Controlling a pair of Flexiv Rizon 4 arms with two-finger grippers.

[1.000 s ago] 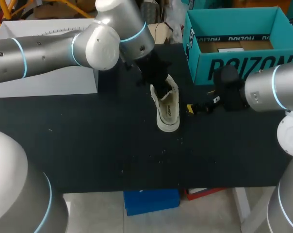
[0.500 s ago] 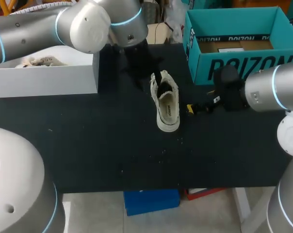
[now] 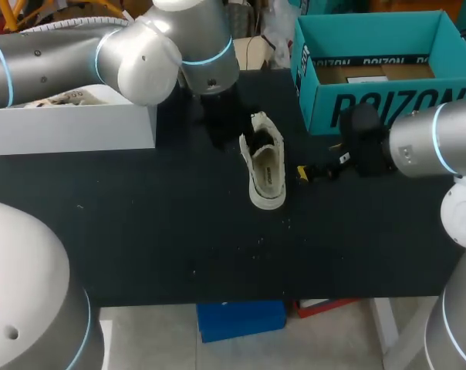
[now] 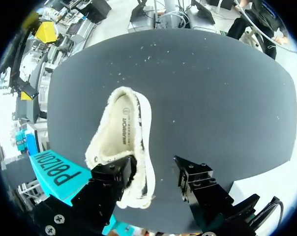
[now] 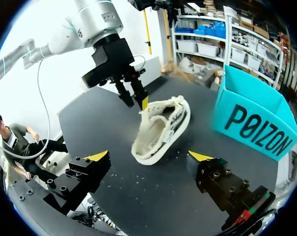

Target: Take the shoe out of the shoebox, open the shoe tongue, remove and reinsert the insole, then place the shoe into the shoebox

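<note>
Since a second ago my left arm has swung back toward 10 o'clock, uncovering the white box [image 3: 71, 127]. Left gripper [image 4: 152, 169] spread, one tip at the tongue end of the shoe [image 3: 267, 166]. Right gripper [image 5: 148, 156] spread, at the shoe's 3 o'clock, apart. Shoebox [image 3: 372, 73] at 1 o'clock. Risk: nothing pins the shoe, so tugging the insole may drag or tip it.

Large black lettering runs across the front wall of the open teal cardboard shoebox [image 3: 426, 104]. A small dark printed word lies on the insole [image 4: 121, 123] of the cream low-top shoe [image 4: 146, 142].
</note>
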